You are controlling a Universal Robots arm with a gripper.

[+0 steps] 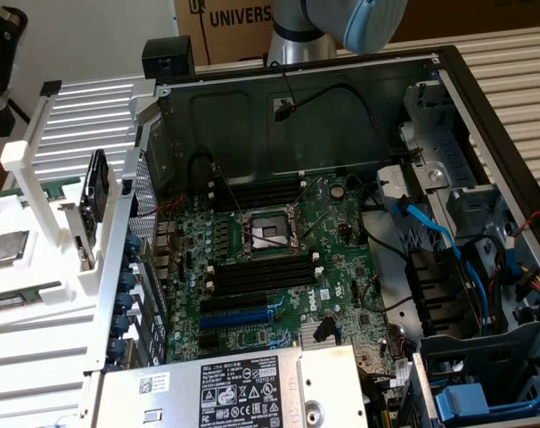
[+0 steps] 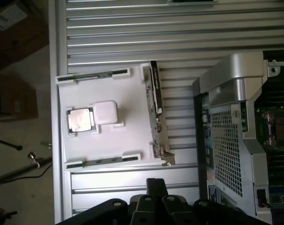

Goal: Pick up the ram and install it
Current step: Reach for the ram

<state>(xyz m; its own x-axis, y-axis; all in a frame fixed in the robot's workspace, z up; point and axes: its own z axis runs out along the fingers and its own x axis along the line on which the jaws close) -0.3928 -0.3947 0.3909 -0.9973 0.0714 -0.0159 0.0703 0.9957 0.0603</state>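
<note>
Exterior view: a ribbed metal table (image 1: pixel 92 107) carries an open computer case (image 1: pixel 252 116), its green motherboard (image 1: pixel 341 259) facing up, while your arm (image 1: pixel 364 22) hangs over the case's far wall. On the board, long black slots (image 1: pixel 261 272) with white end clips lie on either side of the processor socket (image 1: pixel 268 232), and a blue slot (image 1: pixel 252 314) lies nearer the camera. Beside the case, on the exterior view's left, stands a white holder (image 1: pixel 38 267).

Wrist view: your gripper (image 2: pixel 154 185) hovers over bare table just beside the holder's edge, jaws pressed together, apart from every part on it. A dark card (image 2: pixel 154 93) stands on edge along the holder's side nearest the case. The ram (image 2: pixel 93 76), a dark green stick, sits on edge between white clips on the side of the holder away from the gripper. A second slim stick (image 2: pixel 104 161) sits in the clips on the near side. Between the two rests a square processor chip (image 2: pixel 80 120).
</note>
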